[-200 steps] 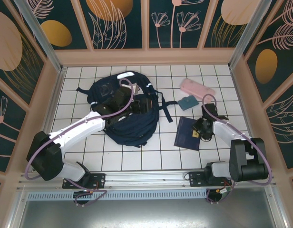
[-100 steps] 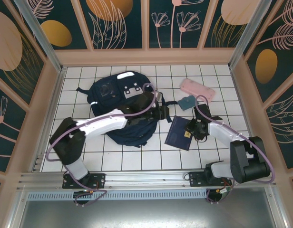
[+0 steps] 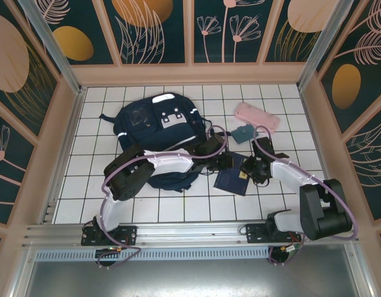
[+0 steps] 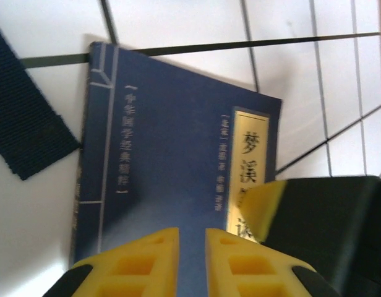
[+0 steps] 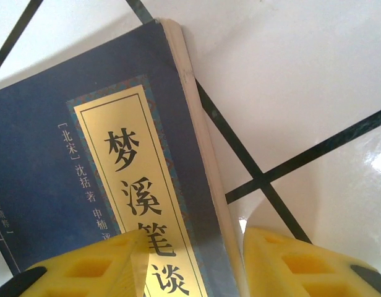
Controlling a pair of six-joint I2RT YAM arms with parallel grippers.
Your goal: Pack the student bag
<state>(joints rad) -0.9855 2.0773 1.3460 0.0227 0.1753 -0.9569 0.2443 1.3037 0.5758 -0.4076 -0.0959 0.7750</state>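
On the white tiled table (image 3: 178, 207), the limp navy fabric student bag (image 3: 150, 124) is being judged best gripped at its top rim, the right gripper (image 5: 193, 241) being held parted over a stiff dark blue paperback book (image 3: 231, 180), the left gripper (image 4: 192, 238) also held parted over it.

Bare worktop (image 3: 178, 207) lies open in front of the book (image 3: 231, 182); bag (image 3: 153, 124) and left arm (image 3: 172, 159) crowd its left side.

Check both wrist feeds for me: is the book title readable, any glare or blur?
Left wrist: the book cover text is soft, and the left fingers are blurred up close. Right wrist: the gold title label is sharp and readable; the white tile shows bright glare at right; the right fingers are blurred too.
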